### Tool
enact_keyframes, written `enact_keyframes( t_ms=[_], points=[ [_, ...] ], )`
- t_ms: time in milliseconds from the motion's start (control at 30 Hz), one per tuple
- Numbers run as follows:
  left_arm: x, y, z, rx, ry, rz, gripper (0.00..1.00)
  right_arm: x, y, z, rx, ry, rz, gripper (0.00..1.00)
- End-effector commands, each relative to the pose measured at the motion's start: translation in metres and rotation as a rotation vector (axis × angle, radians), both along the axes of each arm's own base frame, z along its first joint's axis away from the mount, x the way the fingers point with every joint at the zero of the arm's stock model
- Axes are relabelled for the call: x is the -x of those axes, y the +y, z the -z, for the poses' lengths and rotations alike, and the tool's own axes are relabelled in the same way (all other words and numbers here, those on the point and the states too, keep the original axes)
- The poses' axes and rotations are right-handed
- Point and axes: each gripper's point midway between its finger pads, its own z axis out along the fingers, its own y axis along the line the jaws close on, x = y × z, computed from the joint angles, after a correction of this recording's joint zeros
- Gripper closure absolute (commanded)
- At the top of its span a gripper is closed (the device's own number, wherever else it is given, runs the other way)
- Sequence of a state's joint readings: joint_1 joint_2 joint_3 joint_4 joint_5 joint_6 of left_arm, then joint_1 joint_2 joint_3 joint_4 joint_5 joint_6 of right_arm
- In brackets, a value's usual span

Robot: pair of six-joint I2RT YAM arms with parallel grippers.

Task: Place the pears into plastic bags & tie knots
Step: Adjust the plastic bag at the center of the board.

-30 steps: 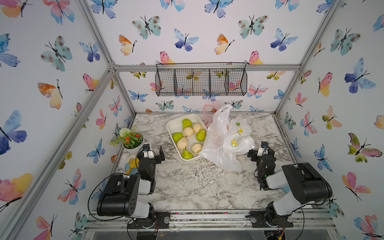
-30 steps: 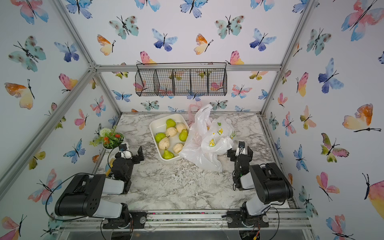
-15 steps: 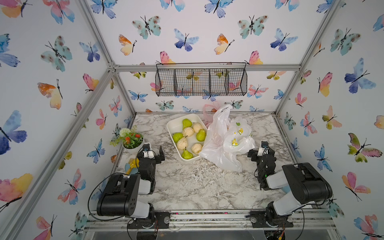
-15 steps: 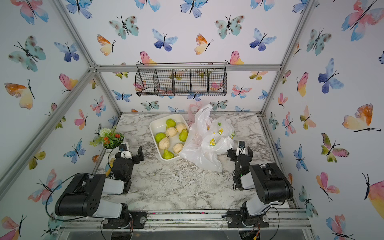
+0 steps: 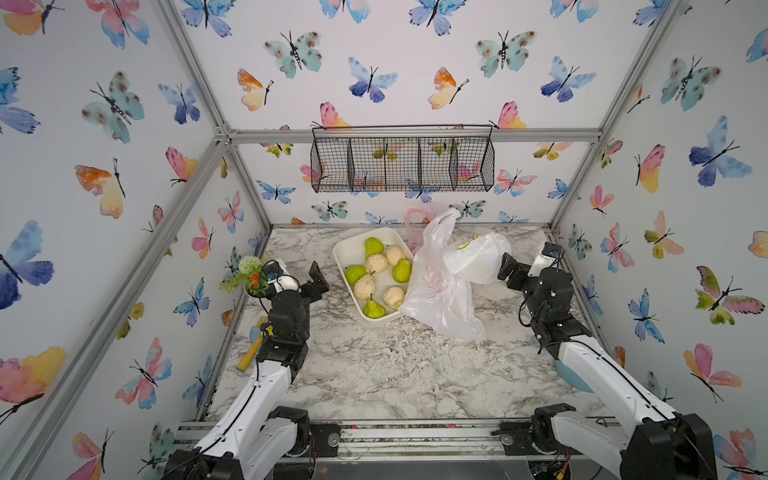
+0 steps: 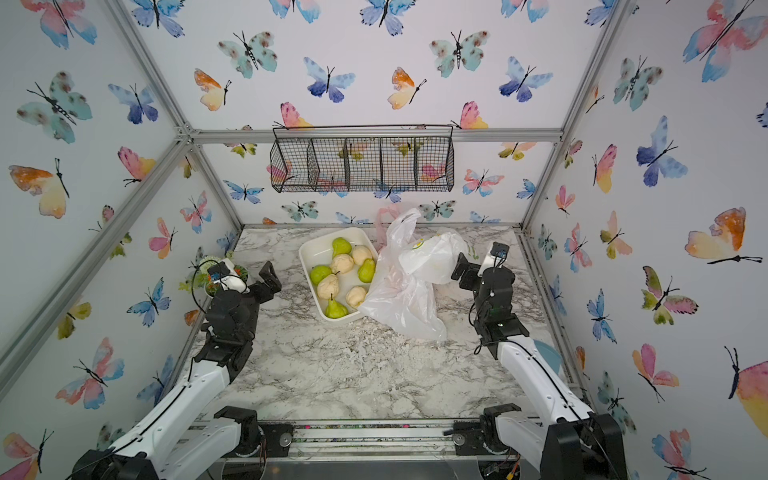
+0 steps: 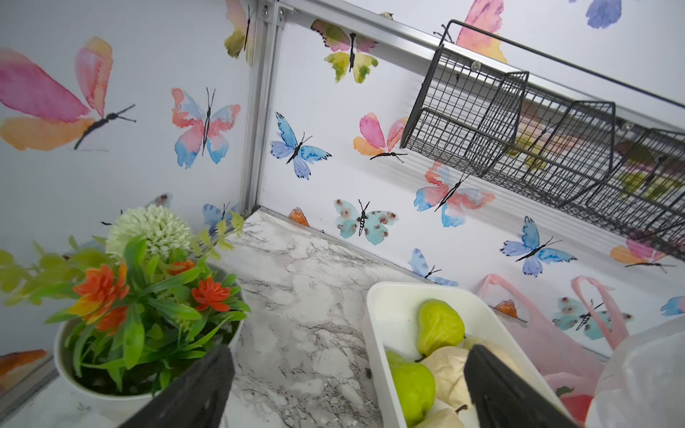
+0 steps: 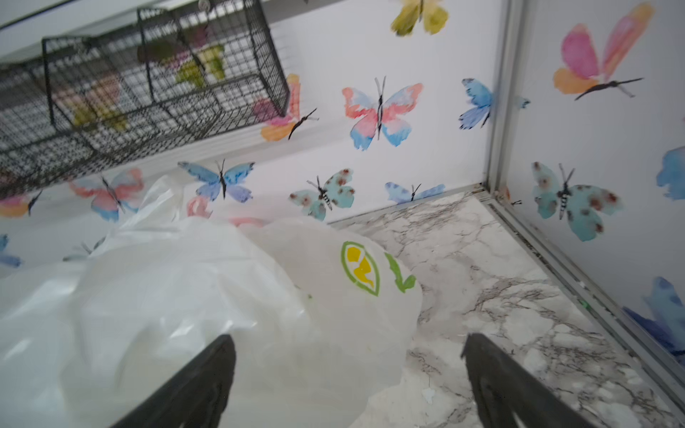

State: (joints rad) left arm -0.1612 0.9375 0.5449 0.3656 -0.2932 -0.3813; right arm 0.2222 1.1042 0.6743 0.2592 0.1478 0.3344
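From where I stand, all the pears [image 5: 376,274] sit in the white tray [image 5: 343,250] at about 12 o'clock on the tabletop [image 5: 395,374], and none is bagged that I can see. The plastic bags [image 5: 440,299] lie in one rumpled heap at 1 o'clock, draped onto the tray's near corner. The lemon-print bag [image 5: 473,259] is puffed up on top and the pink bag [image 5: 415,216] is half hidden behind. The right arm's fingers [image 5: 512,269] are spread and empty, just beside the lemon-print bag. The left arm's fingers [image 5: 316,277] are also spread and empty, between the tray and the flower pot [image 5: 253,282] at 10 o'clock. My worry is the film. A pinch could catch both walls and seal the mouth, or drag the whole tangle and tip the tray. A careless left swing might knock the pot.
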Motion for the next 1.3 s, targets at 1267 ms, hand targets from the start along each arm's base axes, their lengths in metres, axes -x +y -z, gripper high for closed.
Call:
enact_keyframes(
  t_ms=[1267],
  points=[
    [0.023,-0.320,0.136,-0.216,0.721,0.949,0.19,-0.075,0.113,0.007,-0.018,0.517,-0.202,0.08]
  ],
)
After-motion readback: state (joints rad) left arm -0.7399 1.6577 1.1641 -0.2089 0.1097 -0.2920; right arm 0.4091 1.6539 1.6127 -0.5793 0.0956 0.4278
